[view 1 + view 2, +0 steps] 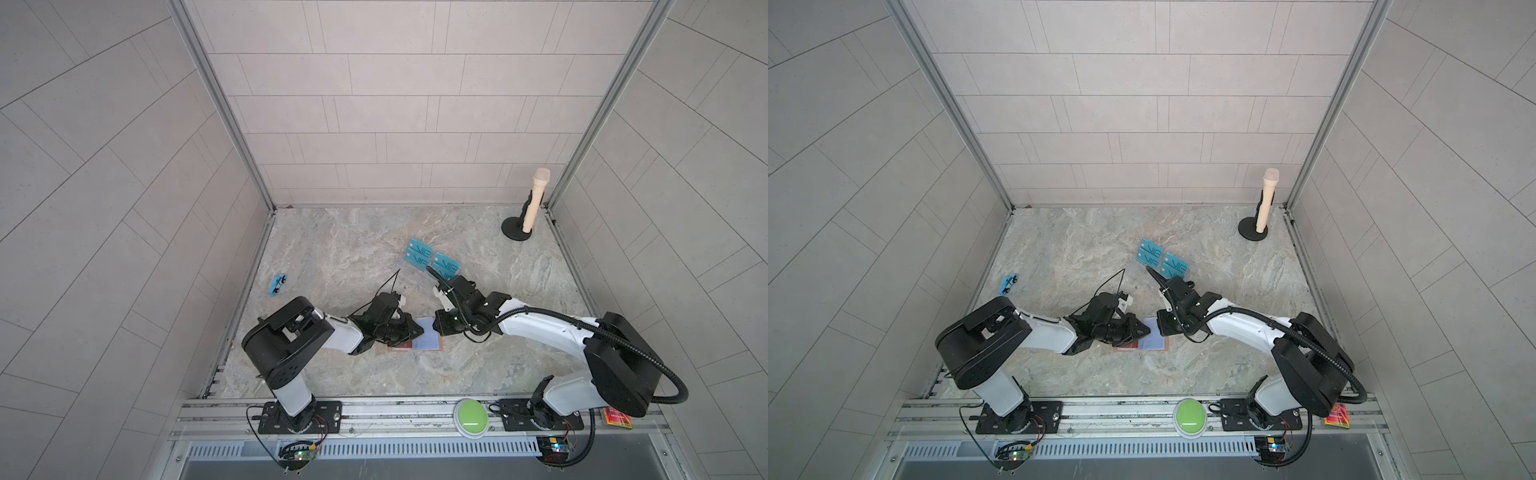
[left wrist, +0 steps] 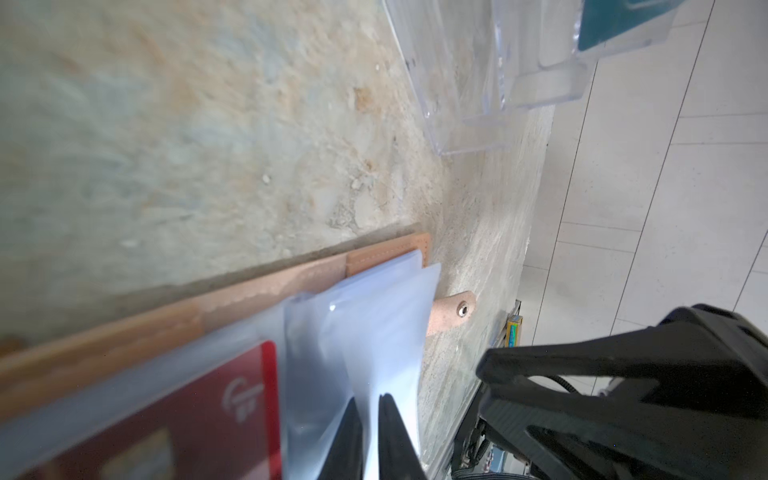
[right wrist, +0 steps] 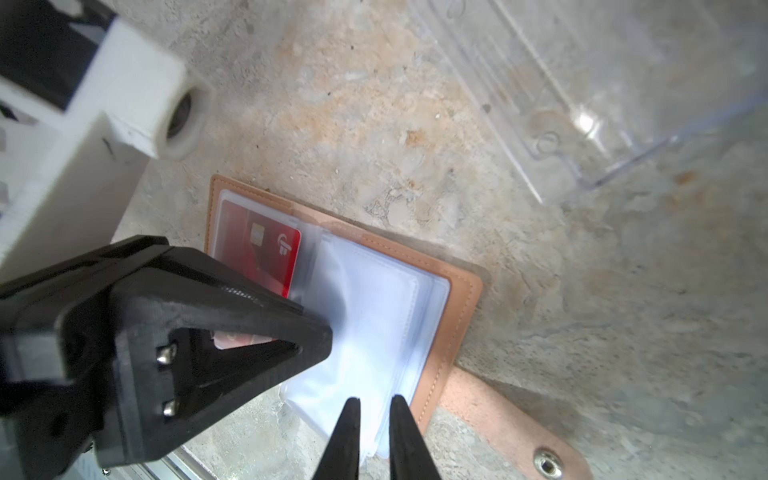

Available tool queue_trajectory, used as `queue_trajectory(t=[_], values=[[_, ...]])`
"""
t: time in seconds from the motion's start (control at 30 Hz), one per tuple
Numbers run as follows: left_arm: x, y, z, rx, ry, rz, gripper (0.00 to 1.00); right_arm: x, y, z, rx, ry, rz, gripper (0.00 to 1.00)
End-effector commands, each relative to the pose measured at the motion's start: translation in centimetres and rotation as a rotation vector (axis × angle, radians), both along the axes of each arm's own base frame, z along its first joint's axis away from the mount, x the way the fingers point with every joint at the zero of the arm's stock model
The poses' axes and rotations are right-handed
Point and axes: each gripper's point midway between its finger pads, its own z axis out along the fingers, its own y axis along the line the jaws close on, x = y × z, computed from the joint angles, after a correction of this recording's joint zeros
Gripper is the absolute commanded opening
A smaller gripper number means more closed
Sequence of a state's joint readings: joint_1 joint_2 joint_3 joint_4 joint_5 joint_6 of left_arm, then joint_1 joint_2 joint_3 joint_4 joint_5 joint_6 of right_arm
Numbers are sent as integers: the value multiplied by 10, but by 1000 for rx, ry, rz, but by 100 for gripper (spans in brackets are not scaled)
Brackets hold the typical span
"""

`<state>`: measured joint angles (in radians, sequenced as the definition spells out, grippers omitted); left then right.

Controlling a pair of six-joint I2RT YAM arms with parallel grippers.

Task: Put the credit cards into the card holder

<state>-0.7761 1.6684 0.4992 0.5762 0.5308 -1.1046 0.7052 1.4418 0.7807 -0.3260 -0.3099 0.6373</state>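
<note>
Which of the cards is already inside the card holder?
The red card: it sits in a clear sleeve of the open tan card holder. The teal cards are all apart from it, standing in the clear acrylic stand farther back.

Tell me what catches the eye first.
The open tan card holder at front centre, a red card in one pocket, with the left end effector and right end effector on its sleeves. Behind it, teal cards sit in a clear stand; a cream microphone stands back right.
</note>
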Motion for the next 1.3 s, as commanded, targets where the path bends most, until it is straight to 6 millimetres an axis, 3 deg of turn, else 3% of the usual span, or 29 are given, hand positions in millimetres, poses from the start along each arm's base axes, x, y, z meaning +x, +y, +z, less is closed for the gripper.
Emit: queue_trajectory(t=[0.0,0.23,0.53,0.97,1.03,1.27], values=[[6,4,14,-16,-56,16,4,-1,-7,-3,4,6,-33,17],[1,8,17,-27,-70,10,0,1,-5,-7,34,19,-47,17],[-1,8,20,-56,-81,8,0,-5,20,-6,127,52,30,17],[-4,9,20,-78,-91,2,1,-12,34,-21,199,117,64,17],[-5,10,20,-76,-90,0,7,-13,34,-21,203,119,61,17],[-5,14,27,-54,-97,9,45,-14,35,-17,205,119,81,17]])
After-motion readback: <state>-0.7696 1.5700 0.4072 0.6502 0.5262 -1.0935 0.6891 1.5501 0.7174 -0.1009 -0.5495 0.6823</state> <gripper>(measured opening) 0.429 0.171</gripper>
